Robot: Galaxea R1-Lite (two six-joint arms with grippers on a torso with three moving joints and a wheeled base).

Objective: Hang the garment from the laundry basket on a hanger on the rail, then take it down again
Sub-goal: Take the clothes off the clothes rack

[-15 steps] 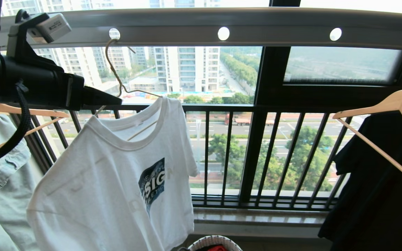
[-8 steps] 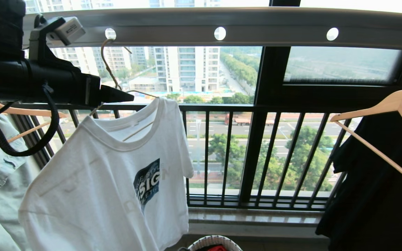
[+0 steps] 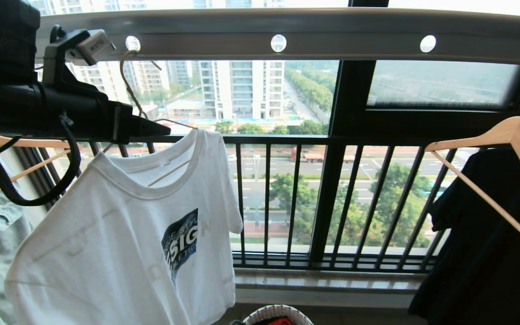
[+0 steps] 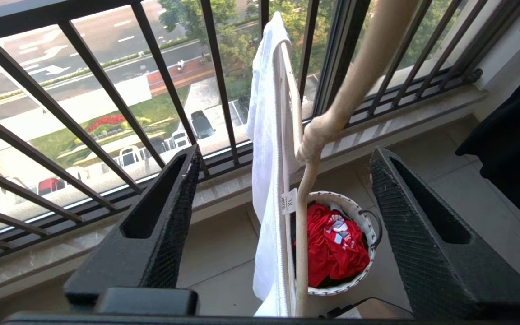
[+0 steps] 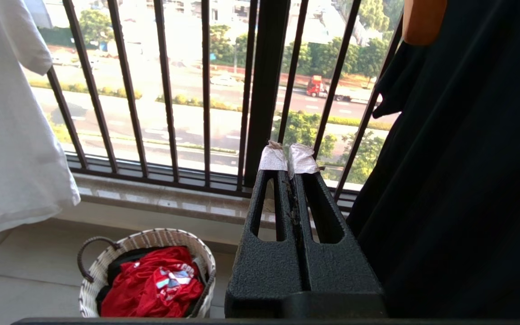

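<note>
White short-sleeved T-shirt (image 3: pixel 120 234) hangs on thin cream wire hanger (image 4: pixel 307 180), hooked in grey-white holed rail (image 3: pixel 287 27), left of frame. Left gripper (image 4: pixel 282 180), jaws apart, straddles the hanger neck. Take-down judged in hand; next: close, lift hook clear. Right gripper (image 5: pixel 289 158) closed, empty.

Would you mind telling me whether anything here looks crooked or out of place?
Yes: the white T-shirt hangs lopsided. Its wire hanger, hooked in a hole of the rail, tilts, so one shoulder sits high by the window bars and the other droops low. The left gripper is open around the hanger's neck. Nothing looks spilled or damaged.
</note>
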